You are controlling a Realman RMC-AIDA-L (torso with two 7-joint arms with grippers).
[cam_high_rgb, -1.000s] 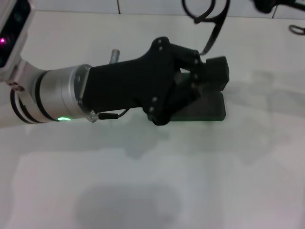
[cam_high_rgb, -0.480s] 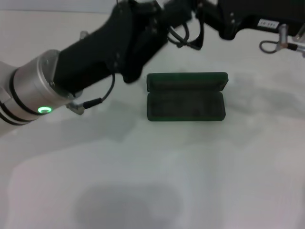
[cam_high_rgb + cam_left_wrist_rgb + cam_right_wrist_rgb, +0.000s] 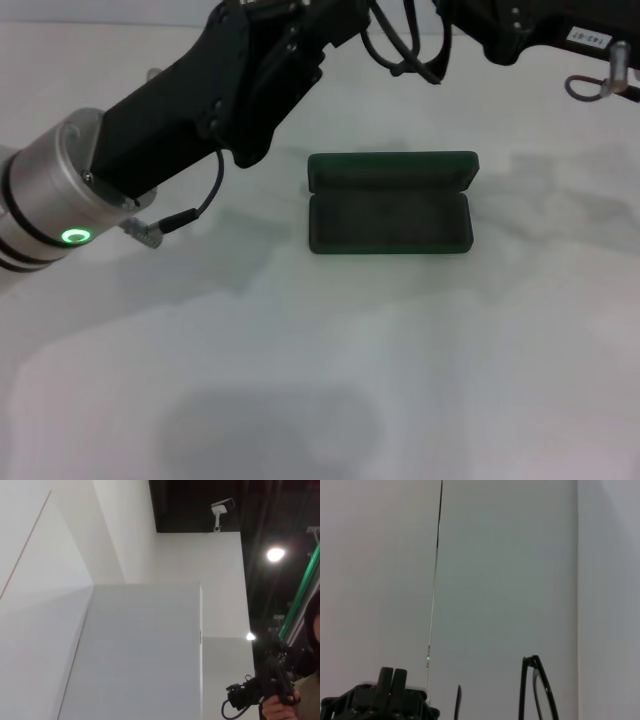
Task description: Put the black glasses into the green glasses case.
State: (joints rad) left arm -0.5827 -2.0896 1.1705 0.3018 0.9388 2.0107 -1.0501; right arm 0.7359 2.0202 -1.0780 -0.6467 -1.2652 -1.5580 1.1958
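The white table (image 3: 420,380) carries the open green glasses case (image 3: 390,205).

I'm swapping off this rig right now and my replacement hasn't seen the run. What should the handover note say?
Left gripper: raised at the far edge of the head view, behind the case; finger state not visible.
Right gripper: also raised at the far edge, beside the left one; finger state not visible.
Black glasses: hanging in the air between the two grippers, above the table and behind the case; which gripper holds them is unclear.
Green glasses case: on the table, lid open, nothing inside.
Done: case opened, glasses lifted.
Left: lower the glasses into the case.
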